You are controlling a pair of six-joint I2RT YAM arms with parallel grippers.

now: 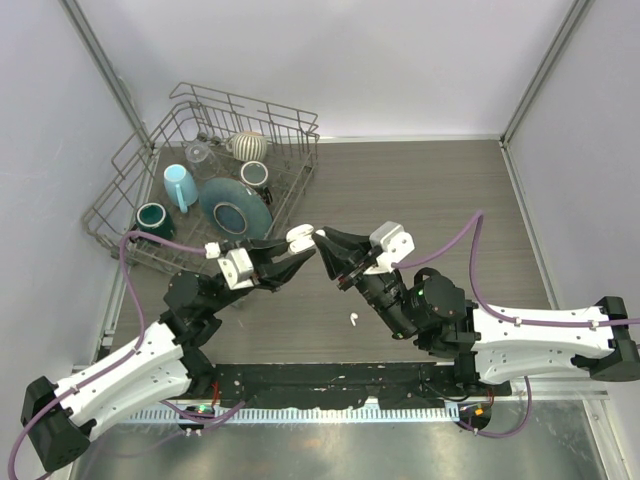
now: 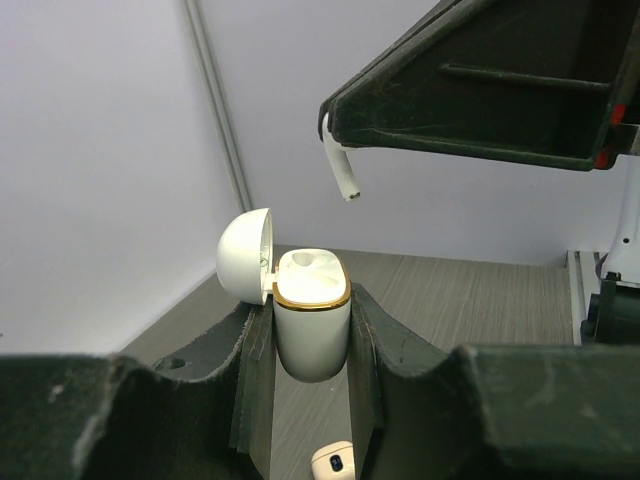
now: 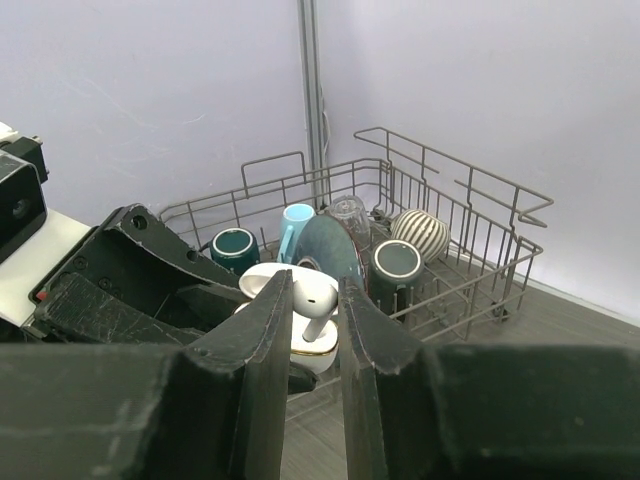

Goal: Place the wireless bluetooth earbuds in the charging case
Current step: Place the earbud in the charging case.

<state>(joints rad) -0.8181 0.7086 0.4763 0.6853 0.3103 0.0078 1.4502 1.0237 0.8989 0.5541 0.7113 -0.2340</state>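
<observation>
My left gripper [image 1: 296,250] is shut on the white charging case [image 1: 301,238] and holds it above the table. In the left wrist view the case [image 2: 311,330] stands upright between the jaws, gold rim up, with its lid [image 2: 244,255] swung open to the left. My right gripper [image 1: 324,243] is shut on a white earbud [image 3: 318,298], stem down, just above the open case [image 3: 318,345]. The stem [image 2: 342,170] hangs above the case and right of its middle. A second earbud [image 1: 353,319] lies on the table; it also shows in the left wrist view [image 2: 335,462].
A wire dish rack [image 1: 250,105] stands at the back left with a blue plate [image 1: 235,208], two dark teal mugs [image 1: 152,216], a light blue cup [image 1: 181,186], a glass and a striped bowl [image 1: 250,146]. Grey walls close in the wooden table [image 1: 450,200].
</observation>
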